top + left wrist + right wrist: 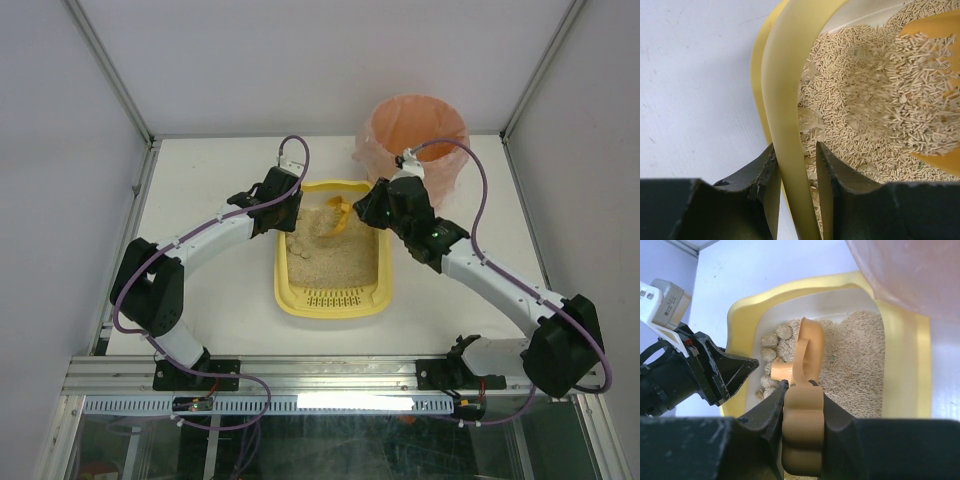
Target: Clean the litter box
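**A:** Where is the litter box [332,312]?

**B:** On the white worktop [220,290], between the two arms. Its slotted grate [335,297] is at the near end. A bin [420,130] lined with a pink-orange bag stands near its far right corner.

**A:** And the left hand [796,160]?

**B:** Narrow, pinching the box's left wall, with one finger outside and one inside over the litter [850,100].

**A:** The right hand [797,387]?

**B:** Closed on the handle of an orange scoop [807,347]. The scoop's head sits over the litter at the far end of the box.

**A:** Anything else in there?

**B:** Several round lumps [771,340] lie in a row along the left wall, just beside the scoop. In the left wrist view the pellets next to the scoop are blurred.
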